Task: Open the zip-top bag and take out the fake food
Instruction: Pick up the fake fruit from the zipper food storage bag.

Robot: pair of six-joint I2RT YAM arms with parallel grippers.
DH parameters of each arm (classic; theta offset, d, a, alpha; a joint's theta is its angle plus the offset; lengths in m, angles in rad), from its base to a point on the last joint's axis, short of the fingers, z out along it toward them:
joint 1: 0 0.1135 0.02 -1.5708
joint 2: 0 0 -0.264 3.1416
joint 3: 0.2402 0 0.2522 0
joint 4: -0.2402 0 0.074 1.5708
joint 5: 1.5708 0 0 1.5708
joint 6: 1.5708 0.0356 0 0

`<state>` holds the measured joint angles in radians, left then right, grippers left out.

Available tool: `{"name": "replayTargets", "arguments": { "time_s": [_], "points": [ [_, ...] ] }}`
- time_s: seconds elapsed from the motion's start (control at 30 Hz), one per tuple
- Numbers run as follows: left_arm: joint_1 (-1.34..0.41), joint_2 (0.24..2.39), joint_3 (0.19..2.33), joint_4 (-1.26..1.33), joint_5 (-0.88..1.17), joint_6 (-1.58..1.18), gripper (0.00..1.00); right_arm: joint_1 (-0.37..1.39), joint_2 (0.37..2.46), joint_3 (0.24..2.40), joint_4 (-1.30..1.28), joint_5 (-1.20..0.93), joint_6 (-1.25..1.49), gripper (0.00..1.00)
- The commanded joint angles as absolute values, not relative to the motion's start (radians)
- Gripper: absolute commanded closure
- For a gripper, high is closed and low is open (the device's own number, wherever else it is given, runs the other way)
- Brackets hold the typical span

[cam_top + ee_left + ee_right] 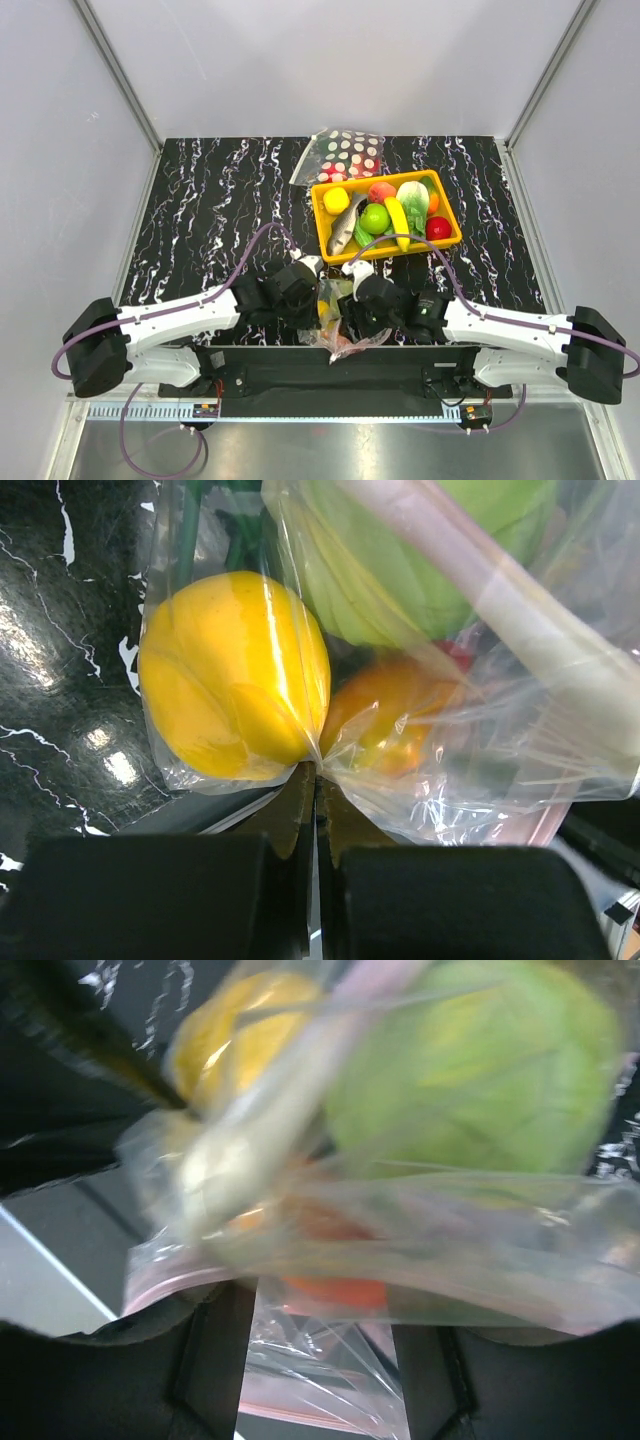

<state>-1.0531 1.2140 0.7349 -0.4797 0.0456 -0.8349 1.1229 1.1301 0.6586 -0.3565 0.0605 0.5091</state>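
The zip-top bag (337, 322) hangs crumpled between my two grippers at the table's near edge. In the left wrist view the bag (470, 770) holds fake food: a yellow fruit (235, 675), a green vegetable (420, 550), an orange piece (395, 715) and a pale stalk (530, 630). My left gripper (317, 770) is shut on a pinch of the bag's film just below the yellow fruit. The right wrist view is blurred. There my right gripper (322, 1295) stands open, with the bag's pink zip strip (170, 1275) draped across its fingers and loose film between them. The green vegetable (470, 1070) shows there above the fingers.
A yellow tray (325, 215) with several toy fruits and vegetables stands just behind the grippers, right of centre. A polka-dot bag (345, 152) lies behind it at the table's far edge. The table's front edge runs directly under the bag.
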Motion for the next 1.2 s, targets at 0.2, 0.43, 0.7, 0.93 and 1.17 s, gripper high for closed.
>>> {"name": "replayTargets", "arguments": {
  "time_s": [0.2, 0.43, 0.7, 0.93, 1.17],
  "points": [
    [-1.052, 1.224, 0.781, -0.449, 0.032, -0.828, 1.00, 1.201, 1.179, 0.667, -0.281, 0.017, 0.456, 0.40],
    [-1.052, 1.223, 0.793, -0.463, 0.029, -0.827, 1.00, 1.218, 1.290, 0.690, -0.224, 0.008, 0.416, 0.37],
    [-1.052, 1.206, 0.799, -0.471, 0.028, -0.827, 1.00, 1.223, 1.410, 0.692, -0.158, -0.024, 0.394, 0.34],
    [-1.052, 1.209, 0.798, -0.451, 0.032, -0.831, 1.00, 1.238, 1.463, 0.687, -0.097, -0.091, 0.385, 0.37],
    [-1.052, 1.200, 0.782, -0.442, 0.032, -0.833, 1.00, 1.238, 1.479, 0.672, -0.081, -0.135, 0.396, 0.82]
  ]
}}
